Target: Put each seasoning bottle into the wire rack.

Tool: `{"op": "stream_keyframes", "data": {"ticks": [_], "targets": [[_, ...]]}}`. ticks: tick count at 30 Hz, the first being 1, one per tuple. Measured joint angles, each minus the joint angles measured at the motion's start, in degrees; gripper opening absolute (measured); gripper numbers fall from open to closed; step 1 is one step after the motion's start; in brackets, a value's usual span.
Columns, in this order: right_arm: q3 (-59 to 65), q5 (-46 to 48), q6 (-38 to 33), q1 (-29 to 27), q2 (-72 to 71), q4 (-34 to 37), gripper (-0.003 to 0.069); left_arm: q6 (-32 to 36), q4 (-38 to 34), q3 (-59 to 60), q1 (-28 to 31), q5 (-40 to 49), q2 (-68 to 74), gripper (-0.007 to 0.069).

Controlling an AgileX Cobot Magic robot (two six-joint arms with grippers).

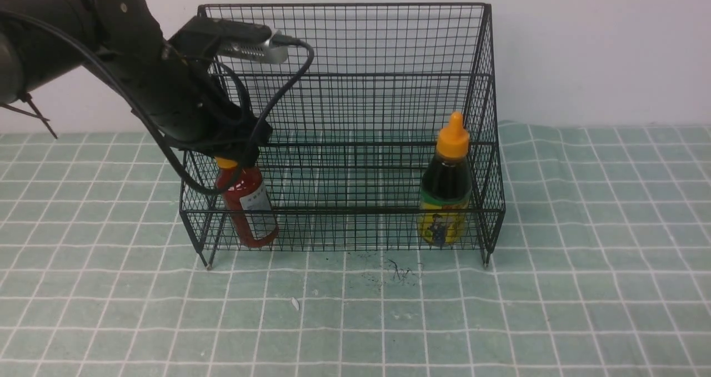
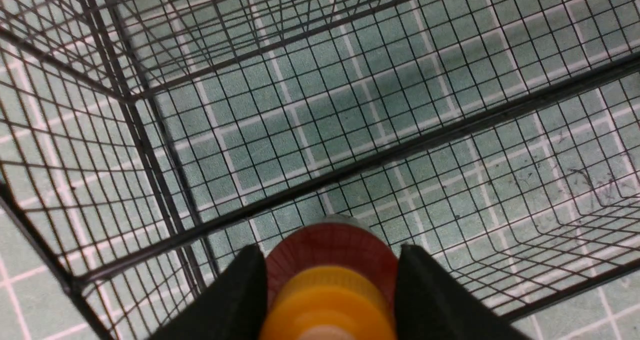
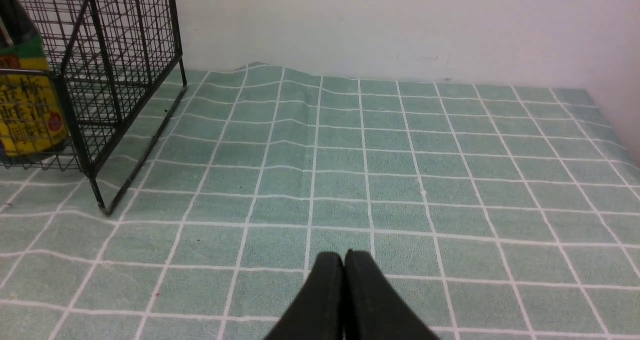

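Observation:
The black wire rack [image 1: 355,44] stands mid-table. The red sauce bottle [image 1: 248,205] with a white label leans tilted in the lower tier at the rack's left end. My left gripper [image 1: 233,157] is opening around it just below its orange cap. In the left wrist view the fingers [image 2: 240,295] are on both sides of the red bottle [image 2: 331,247]. The dark sauce bottle [image 1: 446,185] with the yellow-green label stands upright at the lower tier's right end; it also shows in the right wrist view [image 3: 25,104]. My right gripper [image 3: 344,256] is shut and empty, out of the front view.
A green checked cloth [image 1: 583,266] covers the table, with a wrinkle near the rack's right side [image 3: 260,69]. A white wall stands behind. Dark scribbles [image 1: 397,271] and a small white scrap [image 1: 295,303] lie on the cloth in front of the rack.

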Motion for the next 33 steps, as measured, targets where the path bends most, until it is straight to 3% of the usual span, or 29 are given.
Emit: {"op": "stream_keyframes", "data": {"ticks": [6, 11, 14, 20, 26, 33], "targets": [[0.00, 0.00, 0.00, 0.00, 0.00, 0.00, -0.0012, 0.00, -0.24, -0.07, -0.07, 0.62, -3.19, 0.0444], [0.00, 0.00, -0.34, 0.00, 0.00, 0.00, -0.0012, 0.00, -0.24, -1.13, -0.07, 1.90, -9.03, 0.0435], [0.00, 0.00, -0.34, 0.00, 0.00, 0.00, -0.0012, 0.00, -0.24, -2.31, -0.07, 4.79, -15.31, 0.0344], [0.00, 0.00, -0.34, 0.00, 0.00, 0.00, -0.0012, -0.70, -0.30, -2.37, -0.07, 10.12, -30.38, 0.0033], [0.00, 0.00, -0.34, 0.00, 0.00, 0.00, -0.0012, -1.65, -2.74, 3.02, -0.07, 4.67, -44.33, -0.0006], [0.00, 0.00, -0.34, 0.00, 0.00, 0.00, -0.0012, -1.65, -5.86, 28.75, -0.07, -13.04, -66.42, -0.0006]]}}
